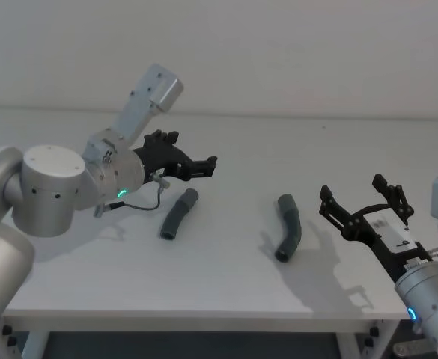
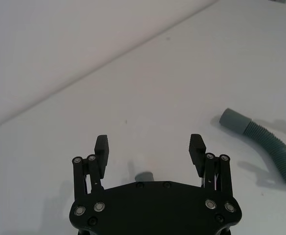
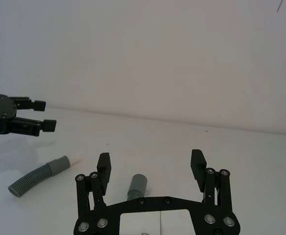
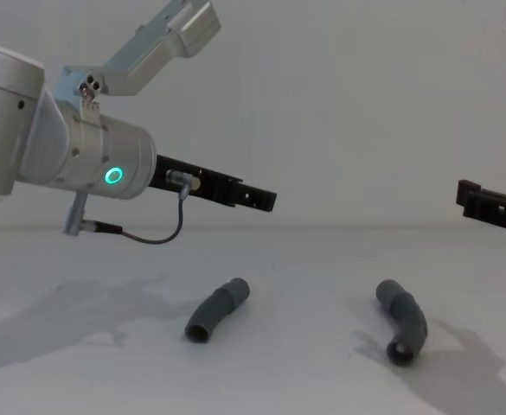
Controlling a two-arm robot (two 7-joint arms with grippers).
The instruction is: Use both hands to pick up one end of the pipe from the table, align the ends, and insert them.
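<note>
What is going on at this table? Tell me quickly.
The robot is set to join two grey bent pipe pieces, but nothing is picked up yet. The left pipe piece and the right pipe piece lie apart on the white table, untouched. The left gripper hovers open above the table, just beyond the left piece. The right gripper hangs open to the right of the right piece.

Head view looks down at the table (image 1: pixel 226 277), chest view low across it; both share the pipe (image 1: pixel 178 214).
</note>
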